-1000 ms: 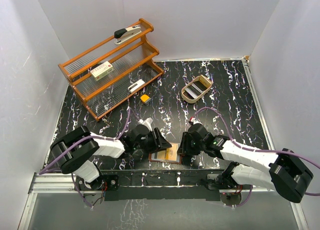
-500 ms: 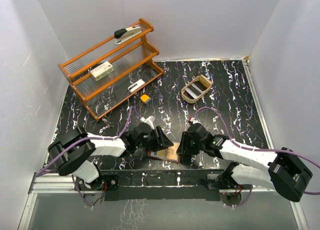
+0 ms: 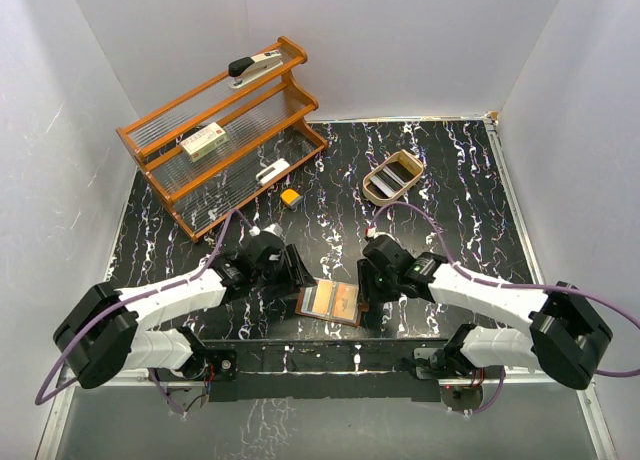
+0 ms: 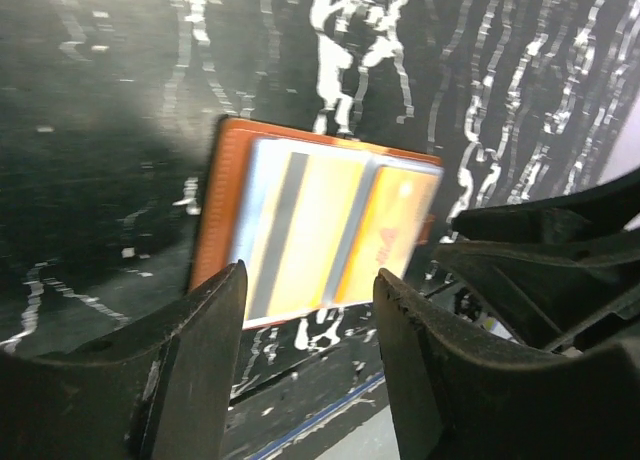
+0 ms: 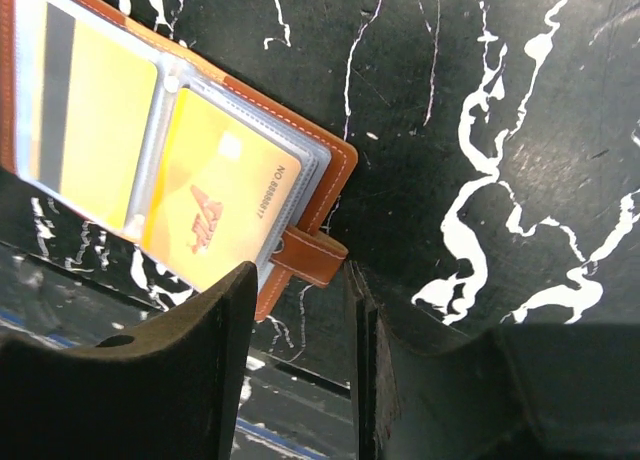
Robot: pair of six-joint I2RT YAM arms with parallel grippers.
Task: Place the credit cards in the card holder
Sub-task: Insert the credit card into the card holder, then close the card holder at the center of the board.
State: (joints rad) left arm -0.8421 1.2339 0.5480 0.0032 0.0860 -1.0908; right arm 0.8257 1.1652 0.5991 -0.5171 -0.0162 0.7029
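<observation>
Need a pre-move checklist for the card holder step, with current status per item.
1. Card holder open and flat on the table: ok.
2. Left hand empty, jaws apart: ok.
3. Right hand empty, jaws apart: ok.
4. Two yellow cards seated in clear sleeves: ok.
5. Closing tab unpinched: ok.
6. Whether the oval tray holds more cards: cannot tell.

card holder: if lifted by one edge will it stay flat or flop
Probably floppy: the card holder lies open, so one half may swing. Its clear sleeves look glossy, perhaps slippery; the yellow cards likely stiffen it.
</observation>
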